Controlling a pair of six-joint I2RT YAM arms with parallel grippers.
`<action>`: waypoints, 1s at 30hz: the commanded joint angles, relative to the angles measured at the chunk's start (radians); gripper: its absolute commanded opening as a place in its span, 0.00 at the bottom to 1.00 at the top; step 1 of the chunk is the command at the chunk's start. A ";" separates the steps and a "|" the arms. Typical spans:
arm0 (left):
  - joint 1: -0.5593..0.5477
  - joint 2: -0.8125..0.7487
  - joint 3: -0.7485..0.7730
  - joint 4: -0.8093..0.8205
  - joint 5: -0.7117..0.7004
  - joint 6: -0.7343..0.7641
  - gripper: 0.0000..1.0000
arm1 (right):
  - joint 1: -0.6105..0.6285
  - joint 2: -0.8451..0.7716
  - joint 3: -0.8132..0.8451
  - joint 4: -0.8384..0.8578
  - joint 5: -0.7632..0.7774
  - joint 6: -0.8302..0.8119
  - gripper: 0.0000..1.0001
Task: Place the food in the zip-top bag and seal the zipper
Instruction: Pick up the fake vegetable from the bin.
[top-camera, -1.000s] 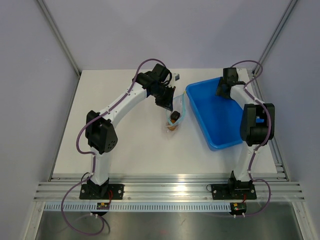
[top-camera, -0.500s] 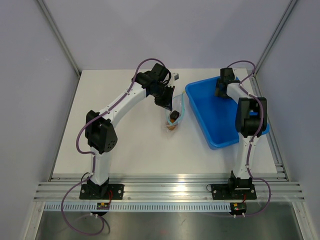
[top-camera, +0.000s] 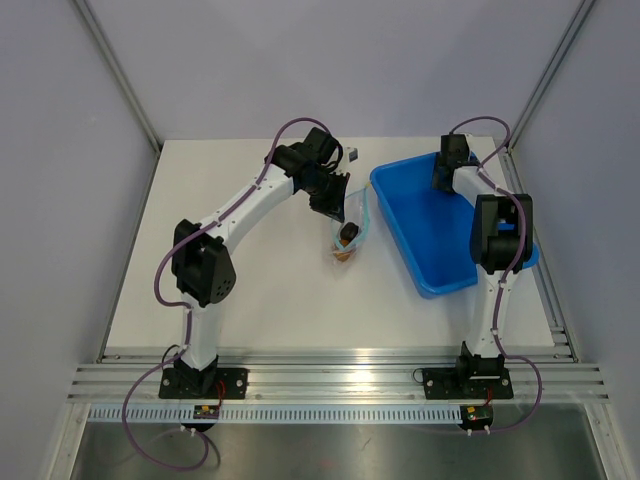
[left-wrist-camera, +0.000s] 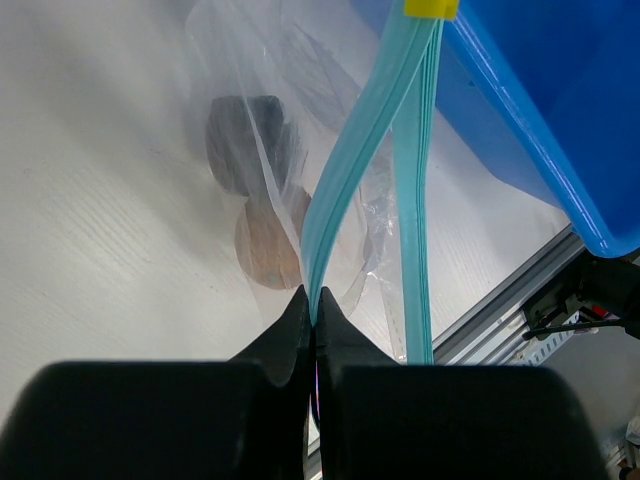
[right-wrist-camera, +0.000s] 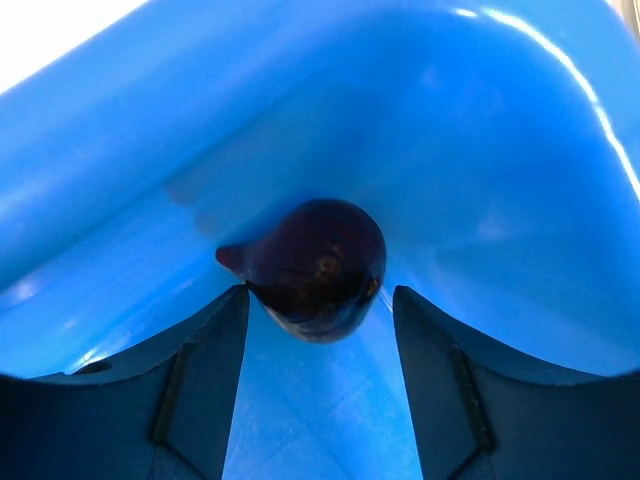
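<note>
The zip-top bag lies on the white table left of the blue tray. Through its clear film show a dark food piece and an orange-brown one. My left gripper is shut on the bag's teal zipper, which runs up to a yellow tab. My right gripper stands open in a far corner of the tray. Just past its fingertips lies another dark purplish food piece, with the left fingertip close against its edge. From above, the right gripper hides this piece.
The big blue tray sits at the right of the table, its curved corner wall close around the right fingers. The tray's edge passes right beside the held bag. The table's aluminium rail runs along the near side.
The right arm's elbow has swung in over the tray, and its jaws have narrowed a little around the dark piece. The left arm and the bag have not moved.
</note>
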 joint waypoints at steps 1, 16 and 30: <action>0.006 0.001 0.014 0.022 0.018 0.016 0.00 | -0.004 -0.028 -0.038 0.097 0.040 -0.029 0.66; 0.006 0.009 0.014 0.024 0.024 0.015 0.00 | -0.006 -0.063 -0.102 0.153 0.034 -0.029 0.33; 0.006 0.004 0.028 0.022 0.028 0.002 0.00 | -0.006 -0.316 -0.307 0.104 -0.009 0.073 0.26</action>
